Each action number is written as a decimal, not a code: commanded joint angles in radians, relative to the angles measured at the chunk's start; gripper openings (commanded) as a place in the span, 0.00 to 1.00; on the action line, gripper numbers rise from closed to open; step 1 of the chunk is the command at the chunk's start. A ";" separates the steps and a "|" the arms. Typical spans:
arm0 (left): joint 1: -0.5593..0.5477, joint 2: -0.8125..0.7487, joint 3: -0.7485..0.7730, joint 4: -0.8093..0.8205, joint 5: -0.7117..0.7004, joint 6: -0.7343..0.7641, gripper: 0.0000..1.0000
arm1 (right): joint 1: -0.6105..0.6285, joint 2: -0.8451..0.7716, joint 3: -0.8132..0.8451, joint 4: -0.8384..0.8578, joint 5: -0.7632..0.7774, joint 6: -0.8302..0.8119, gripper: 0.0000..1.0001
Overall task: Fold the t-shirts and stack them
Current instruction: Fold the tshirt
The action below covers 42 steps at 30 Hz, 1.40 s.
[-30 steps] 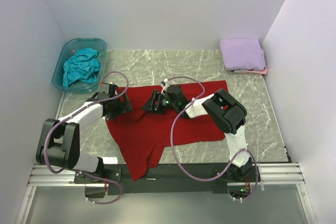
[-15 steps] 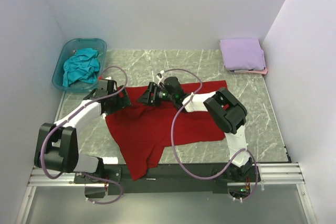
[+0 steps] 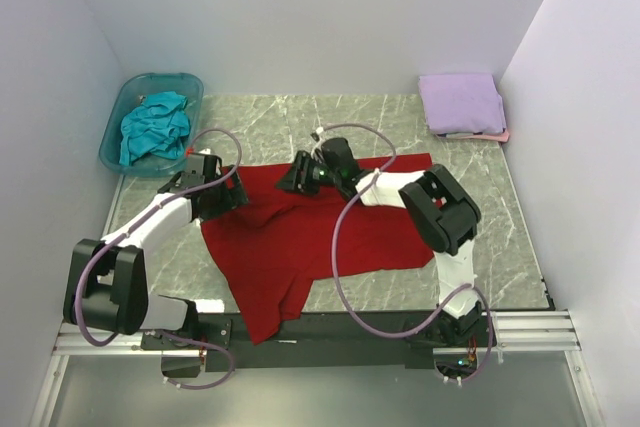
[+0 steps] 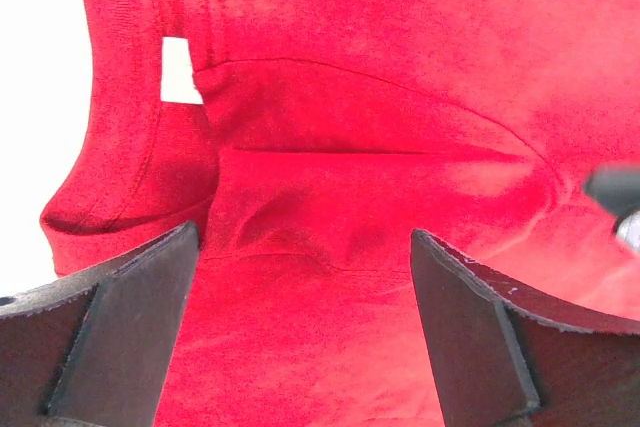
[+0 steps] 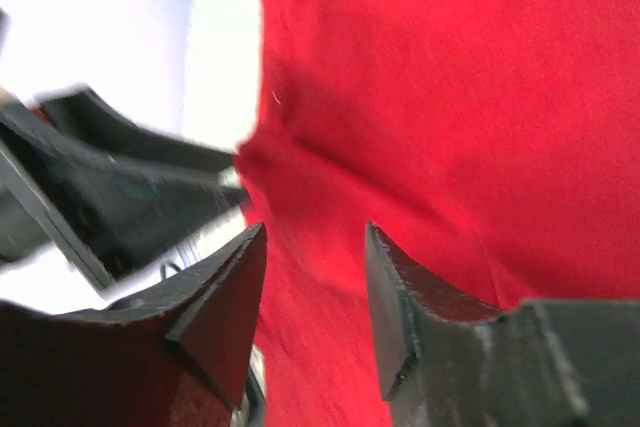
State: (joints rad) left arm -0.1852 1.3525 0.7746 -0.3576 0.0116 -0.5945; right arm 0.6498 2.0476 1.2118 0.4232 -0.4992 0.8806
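Lab booth; plain walls [image 3: 300,17], marble table [image 3: 262,123].

1. Back wall [image 3: 320,17]: plain, pale lavender-white, unmarked.
2. Left wall [image 3: 45,97] and right wall [image 3: 590,147]: same pale finish, closing in the table on both sides like a booth.
3. Table [image 3: 290,117]: grey-green marble-patterned top with pale veins, running to the back wall.
4. Near edge: silver metal rail [image 3: 530,327] across the front.
5. Below the rail: flat grey surface [image 3: 330,397].
6. Light: soft, even, faint shadows. Bare table bleaches to white in both wrist views.
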 commanded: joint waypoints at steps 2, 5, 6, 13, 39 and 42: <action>-0.003 0.016 -0.001 0.011 -0.044 0.009 0.91 | 0.004 -0.135 -0.104 -0.027 0.008 -0.074 0.47; -0.003 0.045 0.002 0.025 -0.047 0.019 0.87 | 0.010 -0.155 -0.159 0.003 -0.021 -0.063 0.41; -0.003 0.057 0.006 0.026 -0.041 0.022 0.86 | 0.013 -0.153 -0.169 0.018 -0.027 -0.060 0.40; -0.003 0.066 -0.012 0.017 -0.019 0.015 0.86 | 0.025 -0.080 -0.198 0.130 -0.048 -0.002 0.28; 0.004 0.178 0.239 -0.027 0.010 0.015 0.11 | 0.028 -0.059 -0.146 0.063 0.016 -0.054 0.27; 0.023 0.232 0.308 -0.023 0.034 0.009 0.11 | 0.030 -0.072 -0.156 0.042 0.034 -0.081 0.28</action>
State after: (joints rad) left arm -0.1780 1.5497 0.9977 -0.3878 0.0120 -0.5858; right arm 0.6704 2.0396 1.0660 0.4671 -0.4995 0.8402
